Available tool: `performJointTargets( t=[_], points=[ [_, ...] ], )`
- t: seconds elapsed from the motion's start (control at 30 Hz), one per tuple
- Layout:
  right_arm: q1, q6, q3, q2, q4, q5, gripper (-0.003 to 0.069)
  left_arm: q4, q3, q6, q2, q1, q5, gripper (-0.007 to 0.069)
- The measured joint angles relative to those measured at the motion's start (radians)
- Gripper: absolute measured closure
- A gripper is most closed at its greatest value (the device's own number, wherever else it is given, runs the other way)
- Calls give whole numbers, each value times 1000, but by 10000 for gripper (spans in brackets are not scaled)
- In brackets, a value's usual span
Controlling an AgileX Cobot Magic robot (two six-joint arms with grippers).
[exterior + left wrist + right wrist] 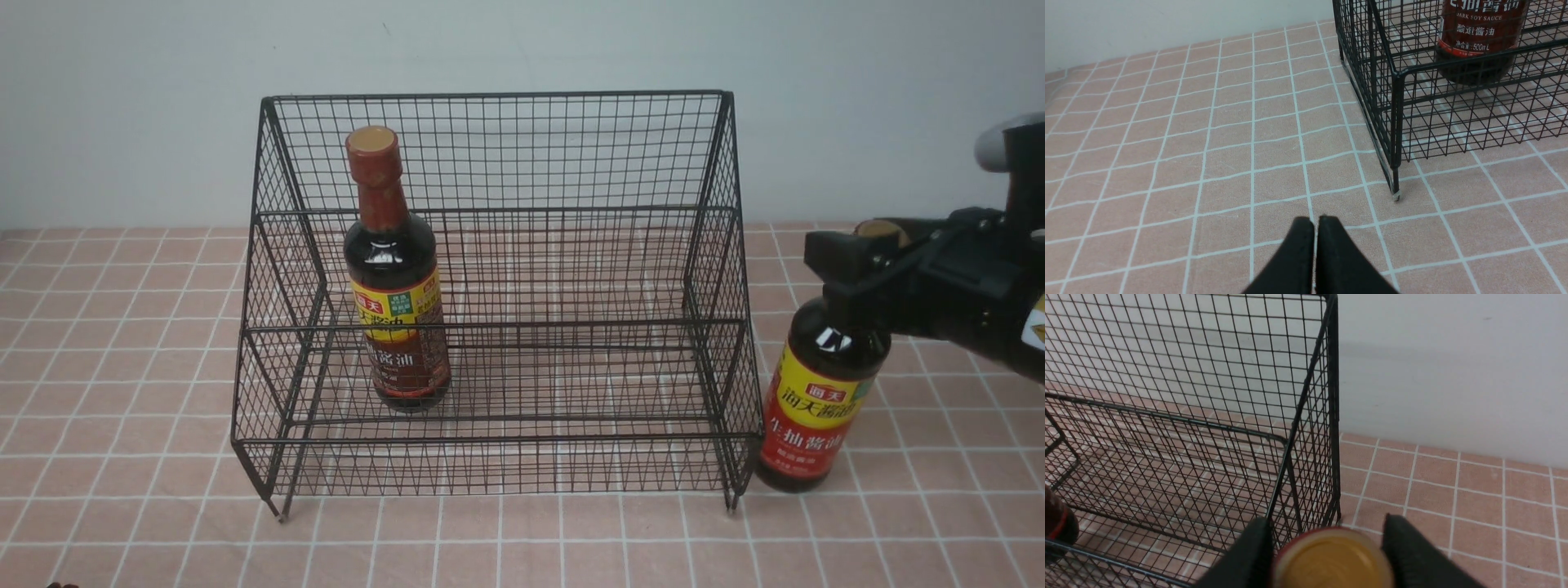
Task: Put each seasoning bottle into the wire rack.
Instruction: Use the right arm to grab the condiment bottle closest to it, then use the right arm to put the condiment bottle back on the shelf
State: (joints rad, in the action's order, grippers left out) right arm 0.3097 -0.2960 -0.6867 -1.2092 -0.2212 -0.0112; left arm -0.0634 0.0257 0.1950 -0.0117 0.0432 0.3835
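Now we are clamping the right gripper (1327, 526) on the bottle (816, 400) beside the wire rack (498, 269); left gripper (1315, 222) closed.

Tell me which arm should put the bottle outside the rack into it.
Right. The right gripper straddles the cap of the bottle standing beside the rack's right side. The left gripper is shut, empty, over tiles off the rack's left corner.

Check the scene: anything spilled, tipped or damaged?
Nothing stands out. One bottle stands upright in the wire rack; the second bottle stands beside it on the table, cap held by the right gripper.
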Motion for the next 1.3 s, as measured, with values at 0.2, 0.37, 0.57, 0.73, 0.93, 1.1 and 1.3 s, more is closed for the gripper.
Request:
performJointTargets(
  t=[0.2,0.37,0.57,0.73,0.93,1.1,1.3],
  points=[
    [1,-5,-51,50,-44,-118,375,0,0,0,0,0,0,631],
    [1,-5,-199,166,-100,-253,375,0,0,0,0,0,0,631],
    [1,-4,-343,253,-99,-275,375,0,0,0,0,0,0,631],
    [6,-3,-386,273,-18,-278,375,0,0,0,0,0,0,631],
    [112,0,-386,272,16,-339,375,0,0,0,0,0,0,631],
    [267,25,-386,260,30,-329,377,0,0,0,0,0,0,631],
    [329,82,-386,169,36,-271,377,0,0,0,0,0,0,631]
  ],
)
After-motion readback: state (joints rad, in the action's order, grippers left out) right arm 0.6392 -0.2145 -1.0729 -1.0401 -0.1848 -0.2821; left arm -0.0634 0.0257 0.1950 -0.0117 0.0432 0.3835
